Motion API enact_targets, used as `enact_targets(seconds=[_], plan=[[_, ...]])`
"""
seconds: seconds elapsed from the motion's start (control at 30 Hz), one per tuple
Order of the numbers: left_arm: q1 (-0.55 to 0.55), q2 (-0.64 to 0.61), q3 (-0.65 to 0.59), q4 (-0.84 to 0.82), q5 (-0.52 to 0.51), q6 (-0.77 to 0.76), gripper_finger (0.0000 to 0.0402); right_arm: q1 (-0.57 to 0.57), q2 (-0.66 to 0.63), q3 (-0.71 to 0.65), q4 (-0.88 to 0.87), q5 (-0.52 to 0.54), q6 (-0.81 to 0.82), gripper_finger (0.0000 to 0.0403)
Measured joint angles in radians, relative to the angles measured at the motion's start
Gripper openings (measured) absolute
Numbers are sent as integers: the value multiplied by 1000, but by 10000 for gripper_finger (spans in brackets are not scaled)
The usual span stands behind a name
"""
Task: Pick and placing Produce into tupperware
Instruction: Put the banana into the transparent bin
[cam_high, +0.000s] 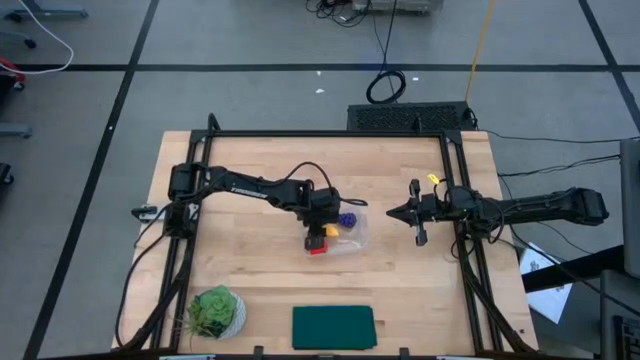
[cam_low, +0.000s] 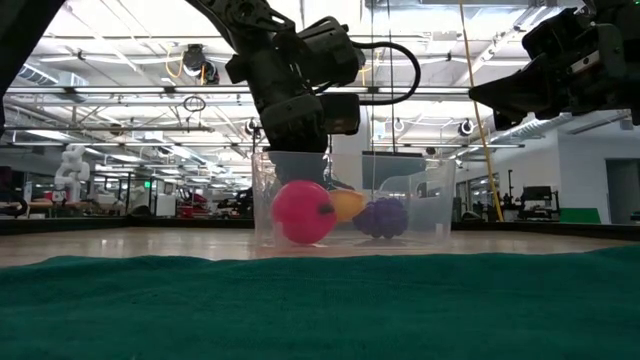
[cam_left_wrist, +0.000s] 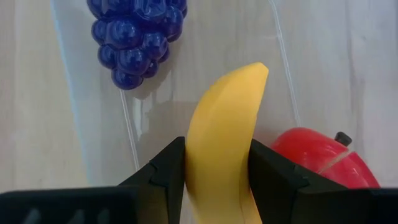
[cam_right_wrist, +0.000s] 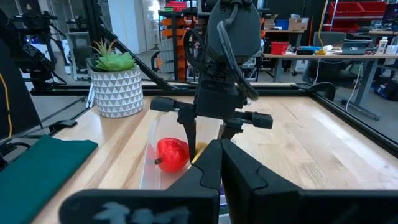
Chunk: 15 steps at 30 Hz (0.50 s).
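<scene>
Potted plant (cam_high: 215, 311) at the near left corner of the table (cam_high: 250, 170), dark green cloth (cam_high: 333, 327) just to its right along the near edge; neither is part of the job.

Left end effector (cam_high: 320, 233) at mid-table, pointing down into the clear tupperware (cam_high: 357, 240); its two fingers (cam_left_wrist: 163, 174) are part-way closed and pressed against both sides of the yellow banana (cam_left_wrist: 225, 149); banana held, tip pointing sideways toward the grapes' side. In the left wrist view the purple grape cluster (cam_left_wrist: 134, 34) lies inside the container beyond the banana; the red round fruit (cam_left_wrist: 320, 158) sits just beside the banana on the other side. In the low view the red fruit looks to rest on the floor at the container's near wall, grapes deeper in; whether the banana already touches the floor I cannot tell.

Step in hand, as I judge it: placing the banana, the last of the three pieces, the other two already being in the tupperware.

Next move calls for: lower only until the banana rests, part the fingers, then lift straight up so the fingers clear the wall and do not nudge the red fruit.

Right end effector (cam_high: 400, 212) waits above the table's right side, well apart from the container, fingers fully closed on nothing.
</scene>
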Motion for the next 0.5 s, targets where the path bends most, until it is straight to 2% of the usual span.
enact_targets(seconds=[0.3, 0.5], plan=[[2, 60, 6, 17, 14, 23, 180, 0, 3, 1, -3, 0, 0, 0], [14, 59, 5, 21, 37, 30, 183, 0, 6, 1, 0, 0, 0, 0]])
